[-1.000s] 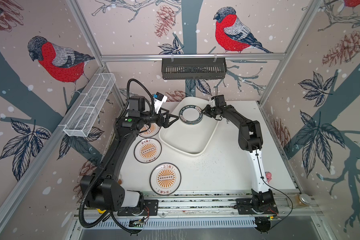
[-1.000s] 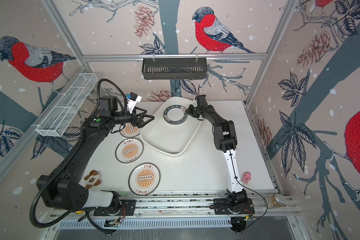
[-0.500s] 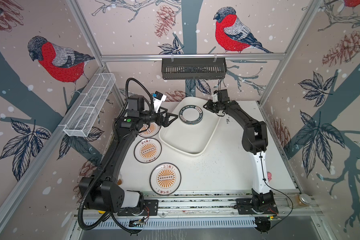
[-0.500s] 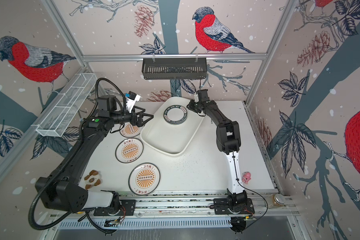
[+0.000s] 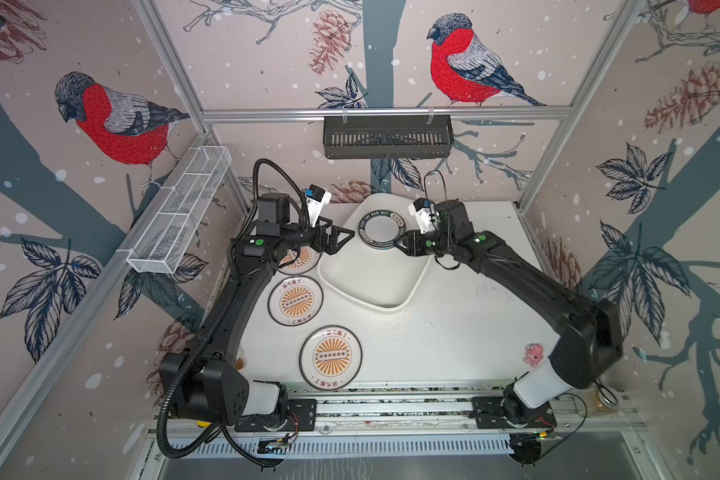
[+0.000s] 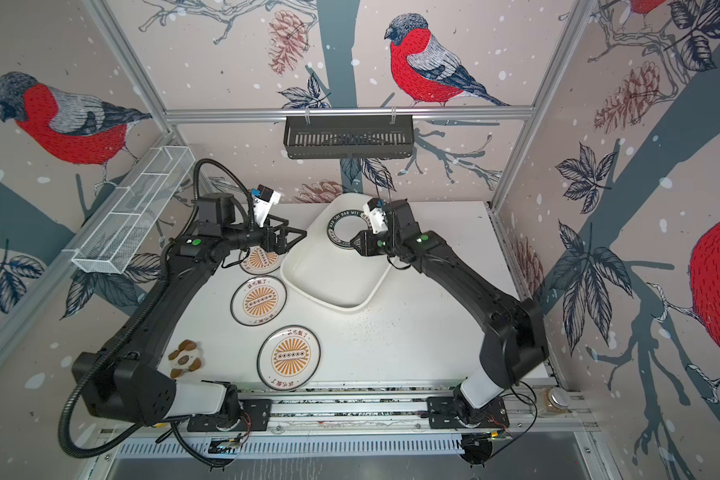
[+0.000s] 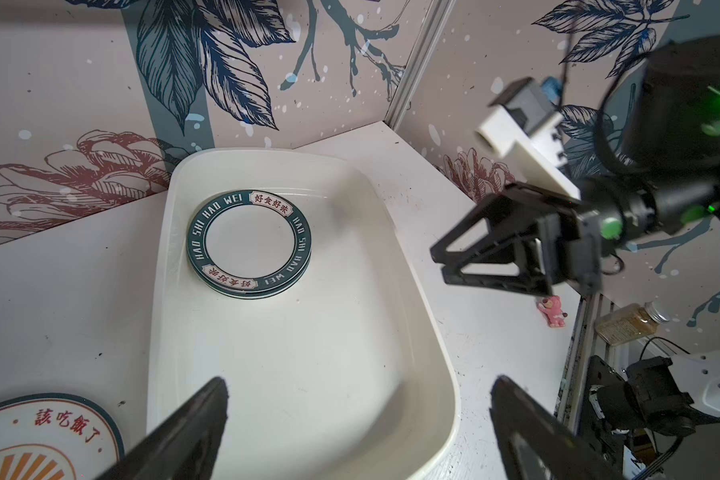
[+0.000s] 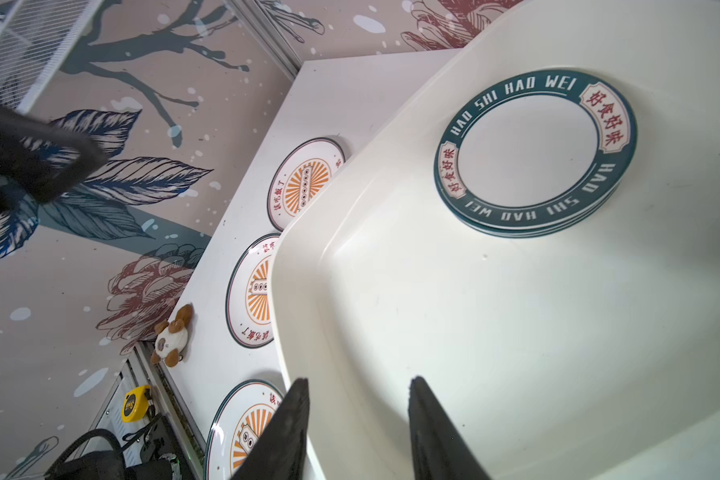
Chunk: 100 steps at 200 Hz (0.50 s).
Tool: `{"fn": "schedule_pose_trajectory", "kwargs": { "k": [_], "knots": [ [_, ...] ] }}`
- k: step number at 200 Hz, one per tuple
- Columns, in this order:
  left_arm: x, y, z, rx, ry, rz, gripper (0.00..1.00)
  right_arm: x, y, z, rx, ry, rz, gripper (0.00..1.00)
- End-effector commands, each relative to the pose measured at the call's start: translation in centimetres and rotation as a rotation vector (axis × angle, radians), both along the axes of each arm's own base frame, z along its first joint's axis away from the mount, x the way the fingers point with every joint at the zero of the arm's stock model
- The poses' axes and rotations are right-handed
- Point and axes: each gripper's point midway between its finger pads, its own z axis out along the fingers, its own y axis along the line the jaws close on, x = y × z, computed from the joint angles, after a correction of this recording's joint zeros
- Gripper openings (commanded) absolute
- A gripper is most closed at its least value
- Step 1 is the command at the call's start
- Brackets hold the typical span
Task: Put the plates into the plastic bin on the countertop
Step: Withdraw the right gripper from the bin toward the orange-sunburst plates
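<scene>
Top views show flecked white countertop [image 5: 454, 340]; bird-patterned walls [image 5: 267, 62]

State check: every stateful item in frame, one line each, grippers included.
Large white plastic bin: upright on the white countertop, holding only the green stack.
Dark-green lettered-band white plates: stacked flat at the bin's far end.
Three orange-sunburst white plates: flat on the countertop, outside the bin.
Left gripper: open, empty.
Right gripper: jaws apart, empty.
</scene>
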Motion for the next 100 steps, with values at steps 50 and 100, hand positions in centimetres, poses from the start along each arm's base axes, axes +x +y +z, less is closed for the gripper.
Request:
{"fn": "schedule_pose_trajectory", "kwargs": {
  "k": [50, 100],
  "knots": [
    [0.4, 0.6, 0.3, 0.009, -0.042, 0.046, 0.97, -12.0, 1.0, -2.1, 0.141, 0.035, 0.219, 0.46],
    [-0.3, 1.1, 0.3, 0.046, -0.075, 0.056, 0.97, -18.1, 2.8, -7.6, 0.098, 0.135, 0.345, 0.48]
  ]
}}
